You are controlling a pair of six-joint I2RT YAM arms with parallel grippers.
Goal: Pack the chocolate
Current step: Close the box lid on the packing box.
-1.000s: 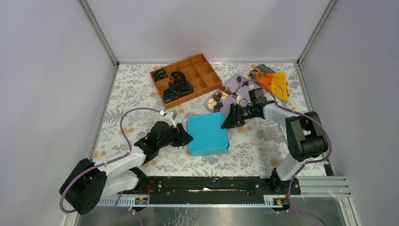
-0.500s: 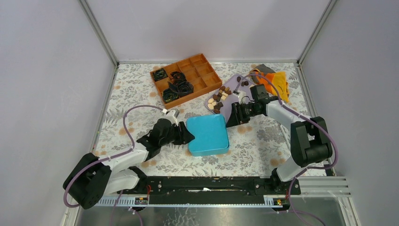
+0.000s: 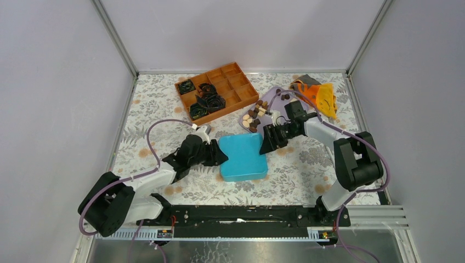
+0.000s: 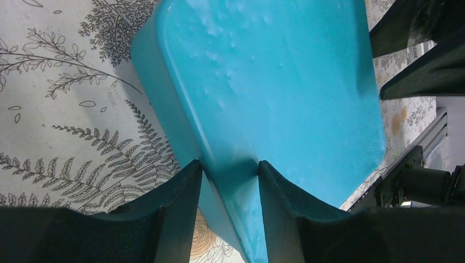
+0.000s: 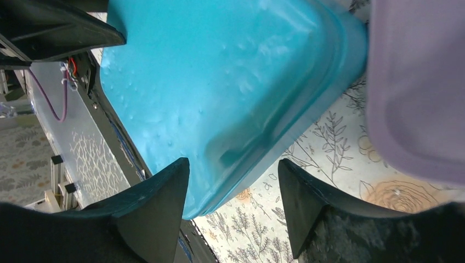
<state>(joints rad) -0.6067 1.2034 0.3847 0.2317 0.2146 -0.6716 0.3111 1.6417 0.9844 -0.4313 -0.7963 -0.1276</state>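
The chocolate (image 3: 255, 114), small dark brown, mid brown and cream pieces, lies on a lilac plate (image 3: 272, 97) at the back right. A turquoise blue lid (image 3: 242, 157) lies flat mid-table. My left gripper (image 3: 220, 156) is shut on the lid's left rim; in the left wrist view (image 4: 227, 164) its fingers pinch the edge of the lid (image 4: 274, 82). My right gripper (image 3: 265, 145) is open at the lid's right edge; in the right wrist view (image 5: 234, 164) the edge of the lid (image 5: 219, 82) sits between the spread fingers.
A wooden compartment tray (image 3: 230, 82) with several black crinkled paper cups (image 3: 205, 101) stands at the back. An orange cloth (image 3: 322, 96) lies at the back right. The plate's edge (image 5: 417, 82) is right beside my right gripper. Walls close in the table.
My left gripper has stayed on the lid's left rim. My right gripper has shifted down and left onto the lid's right edge. The lid has barely moved.
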